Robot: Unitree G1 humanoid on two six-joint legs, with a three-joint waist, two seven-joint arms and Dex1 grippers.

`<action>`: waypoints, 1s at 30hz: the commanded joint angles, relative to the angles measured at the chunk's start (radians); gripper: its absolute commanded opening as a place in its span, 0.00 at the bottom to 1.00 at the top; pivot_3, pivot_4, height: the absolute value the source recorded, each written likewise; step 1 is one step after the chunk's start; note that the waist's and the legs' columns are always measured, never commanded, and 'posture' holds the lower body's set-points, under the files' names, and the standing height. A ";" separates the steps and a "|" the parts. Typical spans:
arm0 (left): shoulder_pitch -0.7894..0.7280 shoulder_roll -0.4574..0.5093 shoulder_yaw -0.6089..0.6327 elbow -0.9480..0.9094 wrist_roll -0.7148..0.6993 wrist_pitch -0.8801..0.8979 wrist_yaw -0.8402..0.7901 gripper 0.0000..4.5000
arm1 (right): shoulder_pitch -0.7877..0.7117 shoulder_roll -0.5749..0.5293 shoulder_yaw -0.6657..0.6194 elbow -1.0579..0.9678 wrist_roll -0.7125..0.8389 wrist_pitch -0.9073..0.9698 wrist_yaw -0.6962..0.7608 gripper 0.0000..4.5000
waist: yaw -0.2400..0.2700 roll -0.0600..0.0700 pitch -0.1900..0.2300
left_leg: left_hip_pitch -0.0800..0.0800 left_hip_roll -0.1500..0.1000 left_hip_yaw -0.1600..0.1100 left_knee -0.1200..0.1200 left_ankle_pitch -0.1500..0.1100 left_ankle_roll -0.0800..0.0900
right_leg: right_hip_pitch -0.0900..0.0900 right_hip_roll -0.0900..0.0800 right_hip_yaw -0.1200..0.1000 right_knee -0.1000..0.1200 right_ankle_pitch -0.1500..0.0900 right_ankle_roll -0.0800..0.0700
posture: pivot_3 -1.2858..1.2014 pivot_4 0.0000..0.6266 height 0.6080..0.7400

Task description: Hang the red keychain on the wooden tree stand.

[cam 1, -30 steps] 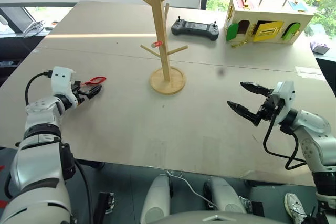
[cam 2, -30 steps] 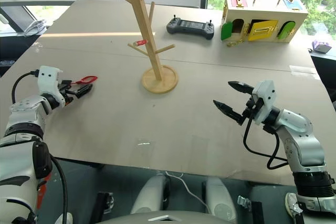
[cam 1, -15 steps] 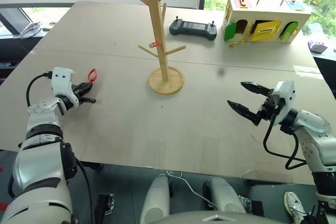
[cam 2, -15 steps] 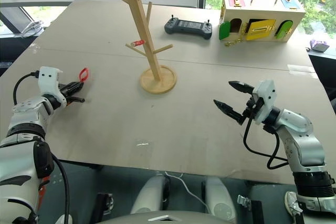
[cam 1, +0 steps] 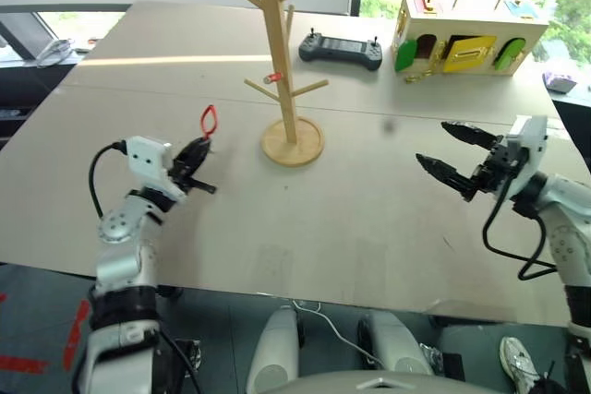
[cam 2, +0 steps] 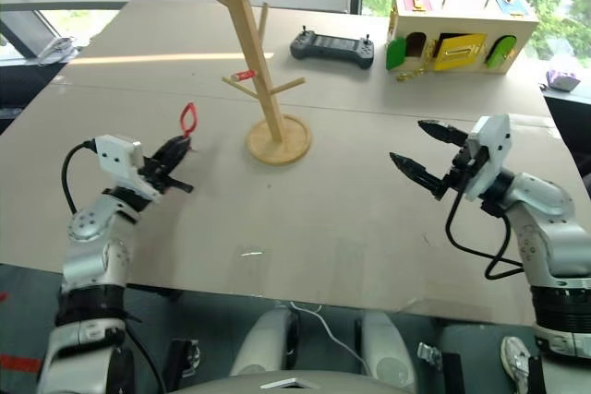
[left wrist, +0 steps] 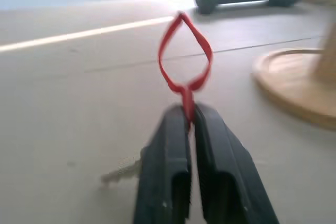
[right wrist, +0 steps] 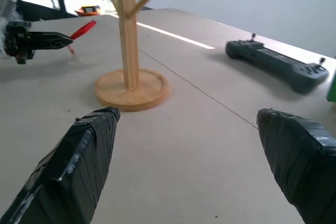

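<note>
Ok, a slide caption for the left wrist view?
Left claw shut on the red keychain, loop upright, wooden tree stand base just beyond.

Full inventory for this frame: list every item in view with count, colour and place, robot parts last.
red keychain: one, red loop, clamped upright in the left gripper, above the table.
wooden tree stand: one, light wood, table centre; a small red-and-white stub on a peg.
handheld controller: one, dark grey, behind the stand.
wooden box: one, coloured doors, far right.
table: one, beige.
left gripper: black jaws shut on the keychain.
right gripper: black jaws open, holding nothing.
</note>
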 commanded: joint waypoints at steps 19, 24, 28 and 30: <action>0.110 -0.250 -0.246 -0.654 0.043 0.156 0.315 0.02 | -0.200 -0.173 0.000 0.068 0.069 0.139 0.311 1.00 | 0.003 0.001 0.000 | 0.001 -0.002 0.001 0.003 -0.001 0.001 | 0.003 0.000 0.002 -0.001 0.000 0.000 | 0.52 0.24 1.00; 0.083 -0.256 -0.254 -0.640 0.048 0.151 0.312 0.02 | -0.201 -0.170 -0.003 0.061 0.067 0.141 0.306 1.00 | 0.003 0.001 0.000 | 0.001 -0.002 0.001 0.003 -0.001 0.001 | 0.003 0.000 0.002 -0.001 0.000 0.000 | 0.52 0.24 1.00; 0.046 -0.259 -0.268 -0.612 0.062 0.158 0.315 0.02 | -0.197 -0.170 -0.006 0.052 0.069 0.143 0.303 1.00 | 0.003 0.001 0.000 | 0.001 -0.002 0.001 0.003 -0.001 0.001 | 0.003 0.000 0.002 -0.002 0.000 0.000 | 0.52 0.24 1.00; 0.020 -0.262 -0.266 -0.584 0.071 0.163 0.324 0.02 | -0.196 -0.169 -0.007 0.048 0.070 0.145 0.301 1.00 | 0.004 0.001 0.000 | 0.001 -0.002 0.001 0.003 -0.001 0.001 | 0.003 0.000 0.002 -0.002 0.000 0.000 | 0.52 0.24 1.00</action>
